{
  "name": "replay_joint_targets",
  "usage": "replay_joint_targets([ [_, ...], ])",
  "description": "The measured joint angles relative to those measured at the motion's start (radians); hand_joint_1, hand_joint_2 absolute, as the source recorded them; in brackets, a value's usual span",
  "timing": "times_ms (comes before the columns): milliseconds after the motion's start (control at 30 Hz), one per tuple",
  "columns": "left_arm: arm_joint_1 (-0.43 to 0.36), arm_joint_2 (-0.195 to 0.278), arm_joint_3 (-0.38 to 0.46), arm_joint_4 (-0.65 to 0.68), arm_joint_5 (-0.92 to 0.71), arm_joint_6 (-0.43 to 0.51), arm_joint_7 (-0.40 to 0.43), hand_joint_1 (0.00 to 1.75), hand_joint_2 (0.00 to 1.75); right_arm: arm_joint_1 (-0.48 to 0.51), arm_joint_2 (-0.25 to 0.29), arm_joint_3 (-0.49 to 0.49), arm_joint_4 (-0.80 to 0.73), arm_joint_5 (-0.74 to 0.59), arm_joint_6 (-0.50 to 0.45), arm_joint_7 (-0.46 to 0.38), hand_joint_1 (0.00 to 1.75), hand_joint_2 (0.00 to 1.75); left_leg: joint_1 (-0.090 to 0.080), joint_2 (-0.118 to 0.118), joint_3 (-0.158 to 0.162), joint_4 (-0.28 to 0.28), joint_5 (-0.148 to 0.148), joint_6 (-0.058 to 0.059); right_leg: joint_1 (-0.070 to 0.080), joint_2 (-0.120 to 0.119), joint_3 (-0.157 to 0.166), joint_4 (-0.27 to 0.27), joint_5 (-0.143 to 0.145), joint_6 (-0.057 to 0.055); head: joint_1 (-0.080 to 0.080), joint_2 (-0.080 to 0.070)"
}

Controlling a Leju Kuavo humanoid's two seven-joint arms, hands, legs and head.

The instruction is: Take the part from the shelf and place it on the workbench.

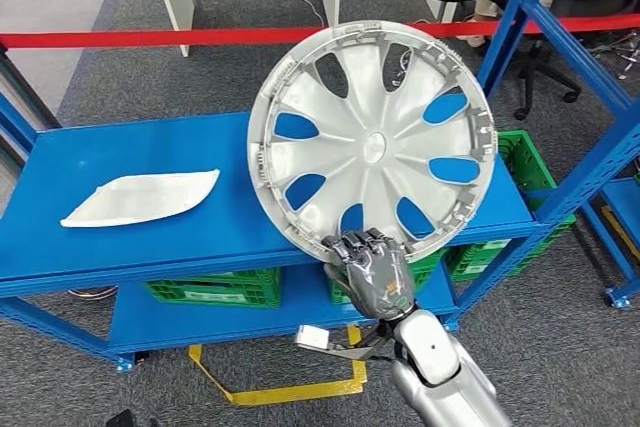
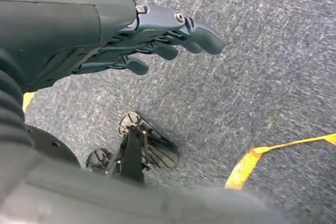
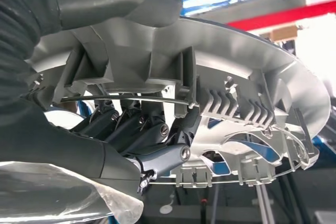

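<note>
Above the blue shelf's top deck (image 1: 151, 162), the silver wheel cover (image 1: 371, 142) is held tilted, inner ribbed side toward the head camera, its lower rim clamped in the right hand (image 1: 375, 269). Right wrist view shows the fingers (image 3: 130, 129) hooked inside the rim, thumb on the other face: a firm pinch on the edge. The cover stands directly up and away from that hand, so all the weight hangs off one rim point. Left hand (image 2: 158, 38) hangs low over grey carpet, fingers straight and apart, holding nothing.

Judgement: lift is done, carry to the workbench is next. Blue upright (image 1: 521, 7) sits near the cover's right edge, so swing back and left. White flat part (image 1: 140, 197) lies well apart on the deck. Workbench not identifiable.
</note>
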Motion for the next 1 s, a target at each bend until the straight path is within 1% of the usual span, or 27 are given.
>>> replay_joint_targets([
  [167, 0.0, -0.002, -0.006, 0.0, -0.001, -0.003, 0.011, 0.0, 1.75, 0.048, 0.001, -0.026, -0.065, -0.021, -0.001, -0.037, 1.75, 1.75, -0.001, 0.0, -0.001, 0.002, -0.001, 0.002, -0.001, 0.0, 0.0, -0.001, 0.001, 0.001, 0.0, 0.0],
  [300, 0.002, -0.002, -0.011, 0.0, -0.006, -0.017, 0.022, 0.0, 1.75, 0.075, 0.01, -0.044, -0.098, -0.027, -0.001, -0.057, 1.75, 1.75, -0.006, 0.0, -0.003, 0.006, -0.003, 0.009, -0.006, 0.0, 0.0, -0.005, 0.004, 0.008, -0.001, 0.0],
  [367, 0.002, -0.002, -0.013, 0.0, -0.009, -0.019, 0.022, 0.0, 1.75, 0.081, 0.014, -0.051, -0.111, -0.028, -0.001, -0.059, 1.75, 1.75, -0.002, 0.001, 0.003, -0.011, 0.005, 0.018, -0.007, 0.0, -0.003, -0.003, -0.001, 0.013, 0.0, 0.0],
  [400, 0.001, -0.003, -0.013, 0.0, -0.009, -0.02, 0.022, 0.0, 1.75, 0.083, 0.015, -0.054, -0.116, -0.028, -0.002, -0.06, 1.75, 1.75, 0.001, 0.001, 0.006, -0.021, 0.01, 0.024, -0.007, 0.0, -0.013, 0.013, -0.013, 0.014, 0.002, 0.0],
  [433, 0.001, -0.004, -0.013, 0.0, -0.009, -0.021, 0.022, 0.0, 1.75, 0.084, 0.016, -0.057, -0.12, -0.029, -0.003, -0.06, 1.75, 1.75, 0.004, 0.002, 0.01, -0.03, 0.015, 0.028, -0.007, 0.001, -0.033, 0.05, -0.035, 0.016, 0.004, 0.0],
  [467, 0.001, -0.004, -0.014, 0.0, -0.01, -0.021, 0.022, 0.0, 1.75, 0.086, 0.016, -0.059, -0.121, -0.029, -0.004, -0.061, 1.75, 1.75, 0.004, 0.003, 0.01, -0.032, 0.016, 0.03, -0.009, 0.001, -0.062, 0.105, -0.062, 0.018, 0.006, 0.0],
  [500, 0.001, -0.005, -0.014, 0.0, -0.01, -0.021, 0.022, 0.0, 1.75, 0.088, 0.016, -0.06, -0.122, -0.028, -0.005, -0.062, 1.75, 1.75, 0.004, 0.003, 0.01, -0.033, 0.016, 0.031, -0.01, 0.001, -0.098, 0.172, -0.088, 0.02, 0.008, 0.0],
  [533, 0.002, -0.006, -0.014, 0.0, -0.01, -0.021, 0.022, 0.0, 1.75, 0.091, 0.016, -0.061, -0.122, -0.028, -0.005, -0.062, 1.75, 1.75, 0.004, 0.003, 0.01, -0.032, 0.016, 0.031, -0.011, 0.001, -0.131, 0.23, -0.102, 0.024, 0.008, 0.0],
  [567, 0.002, -0.007, -0.014, 0.0, -0.01, -0.021, 0.022, 0.0, 1.75, 0.094, 0.016, -0.061, -0.122, -0.028, -0.005, -0.062, 1.75, 1.75, 0.005, 0.003, 0.01, -0.032, 0.015, 0.03, -0.014, 0.001, -0.152, 0.26, -0.097, 0.029, 0.008, 0.0],
  [600, 0.003, -0.007, -0.014, 0.0, -0.01, -0.021, 0.022, 0.0, 1.75, 0.097, 0.016, -0.062, -0.122, -0.028, -0.005, -0.062, 1.75, 1.75, 0.008, 0.003, 0.01, -0.031, 0.014, 0.028, -0.017, 0.001, -0.157, 0.255, -0.073, 0.034, 0.008, 0.0],
  [633, 0.003, -0.008, -0.014, 0.001, -0.01, -0.022, 0.023, 0.0, 1.75, 0.099, 0.016, -0.062, -0.122, -0.03, -0.005, -0.064, 1.75, 1.75, 0.011, 0.002, 0.011, -0.027, 0.012, 0.023, -0.021, 0.0, -0.143, 0.212, -0.035, 0.039, 0.008, 0.0],
  [667, 0.003, -0.008, -0.014, 0.001, -0.012, -0.023, 0.026, 0.0, 1.75, 0.099, 0.016, -0.062, -0.123, -0.036, -0.005, -0.067, 1.75, 1.75, 0.015, 0.001, 0.01, -0.021, 0.008, 0.016, -0.026, -0.001, -0.119, 0.152, 0.001, 0.046, 0.008, 0.0],
  [700, 0.003, -0.007, -0.014, 0.002, -0.014, -0.026, 0.031, 0.0, 1.75, 0.1, 0.016, -0.062, -0.123, -0.044, -0.006, -0.074, 1.75, 1.75, 0.016, 0.0, 0.006, -0.012, 0.004, 0.008, -0.027, 0.0, -0.093, 0.099, 0.026, 0.05, 0.011, 0.0],
  [733, 0.004, -0.007, -0.016, 0.002, -0.017, -0.031, 0.039, 0.0, 1.75, 0.103, 0.016, -0.063, -0.126, -0.055, -0.006, -0.085, 1.75, 1.75, 0.015, -0.001, 0.002, -0.004, 0.0, 0.0, -0.028, 0.001, -0.075, 0.062, 0.037, 0.049, 0.014, 0.0],
  [767, 0.006, -0.007, -0.017, 0.003, -0.02, -0.037, 0.049, 0.0, 1.75, 0.108, 0.016, -0.065, -0.13, -0.067, -0.006, -0.096, 1.75, 1.75, 0.013, -0.002, -0.002, 0.003, -0.002, -0.007, -0.027, 0.003, -0.066, 0.047, 0.035, 0.043, 0.016, 0.0],
  [833, 0.009, -0.007, -0.019, 0.004, -0.024, -0.048, 0.066, 0.0, 1.75, 0.121, 0.018, -0.068, -0.14, -0.087, -0.007, -0.119, 1.75, 1.75, 0.012, -0.002, -0.007, 0.009, 0.0, -0.018, -0.026, 0.008, -0.068, 0.048, 0.03, 0.026, 0.017, 0.0],
  [867, 0.011, -0.007, -0.019, 0.005, -0.026, -0.053, 0.071, 0.0, 1.75, 0.126, 0.02, -0.071, -0.144, -0.094, -0.007, -0.127, 1.75, 1.75, 0.013, -0.002, -0.008, 0.013, -0.004, -0.023, -0.025, 0.008, -0.071, 0.048, 0.031, 0.017, 0.015, 0.0],
  [900, 0.012, -0.007, -0.019, 0.005, -0.027, -0.057, 0.074, 0.0, 1.75, 0.129, 0.022, -0.072, -0.149, -0.1, -0.007, -0.133, 1.75, 1.75, 0.015, -0.001, -0.013, 0.025, -0.019, -0.026, -0.025, 0.008, -0.073, 0.048, 0.033, 0.009, 0.014, 0.0],
  [933, 0.013, -0.007, -0.02, 0.005, -0.028, -0.061, 0.076, 0.0, 1.75, 0.132, 0.025, -0.074, -0.152, -0.106, -0.007, -0.138, 1.75, 1.75, 0.015, 0.0, -0.023, 0.055, -0.046, -0.028, -0.025, 0.006, -0.076, 0.046, 0.036, 0.0, 0.013, 0.0],
  [967, 0.013, -0.007, -0.02, 0.006, -0.03, -0.064, 0.076, 0.0, 1.75, 0.134, 0.028, -0.075, -0.155, -0.112, -0.007, -0.143, 1.75, 1.75, 0.016, 0.001, -0.041, 0.106, -0.085, -0.029, -0.022, 0.004, -0.08, 0.046, 0.039, -0.009, 0.012, 0.0],
  [1000, 0.013, -0.007, -0.021, 0.006, -0.03, -0.067, 0.076, 0.0, 1.75, 0.137, 0.03, -0.076, -0.157, -0.119, -0.007, -0.148, 1.75, 1.75, 0.015, 0.001, -0.061, 0.169, -0.124, -0.029, -0.019, 0.002, -0.085, 0.046, 0.042, -0.015, 0.011, 0.0],
])
